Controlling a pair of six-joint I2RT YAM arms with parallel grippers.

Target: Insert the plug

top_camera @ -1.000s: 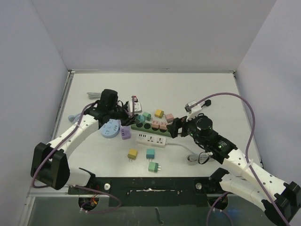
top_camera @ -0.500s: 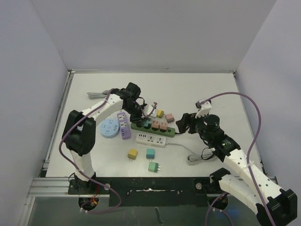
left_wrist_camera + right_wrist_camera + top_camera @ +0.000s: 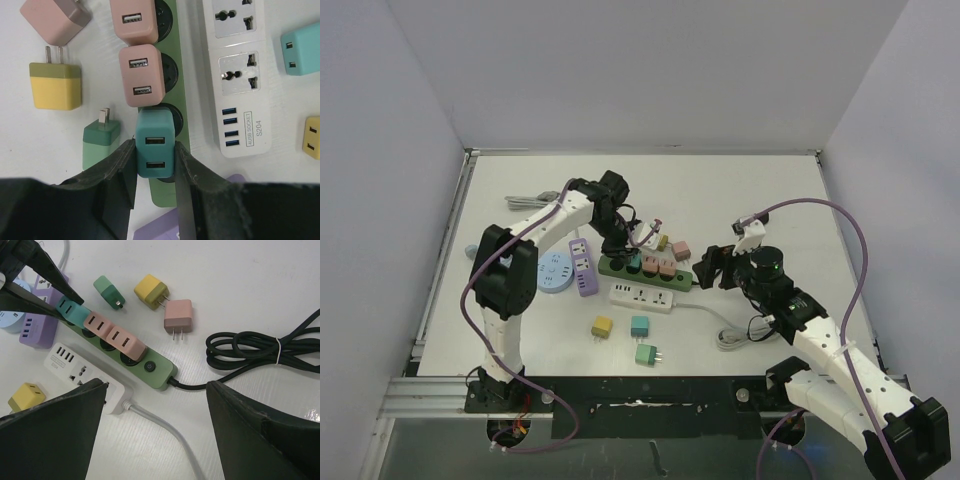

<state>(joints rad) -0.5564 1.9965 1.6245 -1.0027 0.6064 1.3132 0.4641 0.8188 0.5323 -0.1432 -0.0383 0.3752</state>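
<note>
Tabletop white, matte, walled on three sides. Green power strip: long smooth plastic bar with round recessed sockets, a black cord at one end. Two pink plugs, rounded blocks with twin USB slots on top, stand in adjoining sockets. Teal plug, same blocky shape and also two slots, is over the next socket in the row, touching the nearer pink one; can't tell if it is fully seated. Left gripper clamped on the teal plug, its dark, rough-textured fingers pressed to opposite sides. Right gripper hovers past the strip's cord end, jaws spread wide, holding nothing. Tight quarters around the teal plug: a loose green plug lies just beside one finger, the white power strip runs alongside the green one, and the purple strip sits at its end. Coiled black cable lies apart on bare table.
</note>
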